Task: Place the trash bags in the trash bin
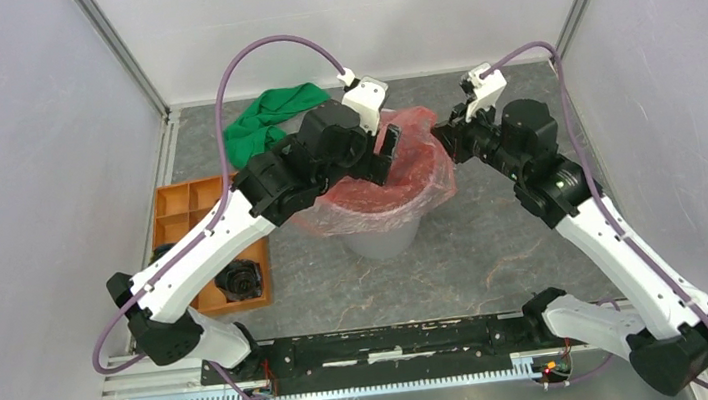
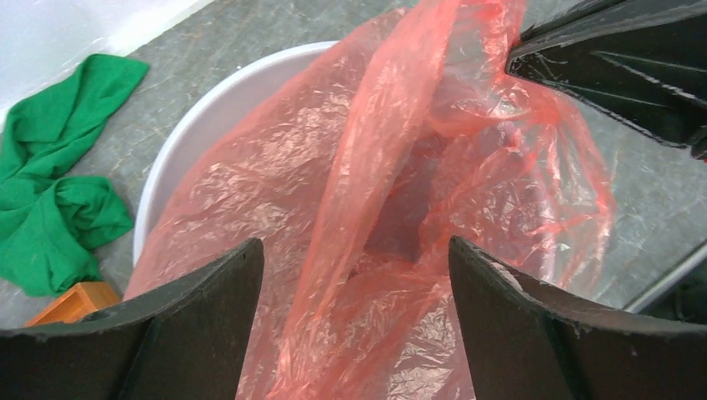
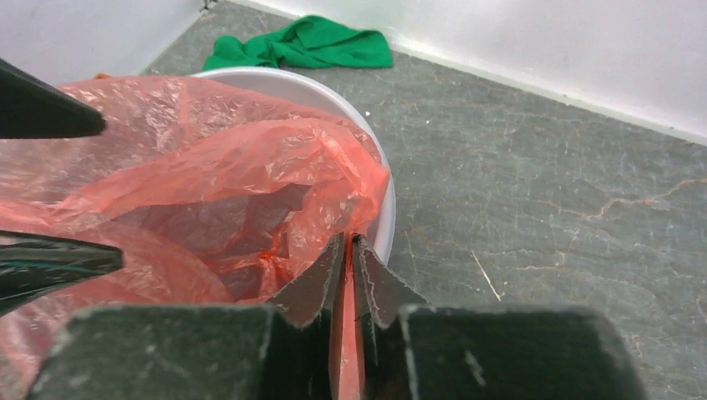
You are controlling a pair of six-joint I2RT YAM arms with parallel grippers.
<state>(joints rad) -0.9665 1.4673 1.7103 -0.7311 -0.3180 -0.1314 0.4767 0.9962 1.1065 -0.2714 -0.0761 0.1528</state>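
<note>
Top view: the red trash bag (image 1: 383,182) drapes over the grey trash bin (image 1: 385,242), centre frame.
Left wrist: the left gripper (image 2: 354,275) is spread wide above the bag.
Right wrist: the right gripper (image 3: 348,250), lower centre, pinches the bag's edge.

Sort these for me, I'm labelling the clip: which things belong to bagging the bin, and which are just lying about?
In the job: red trash bag, grey trash bin, right gripper shut on the bag's edge, left gripper open over the bag.
Lying about: green cloth, orange compartment tray.
</note>
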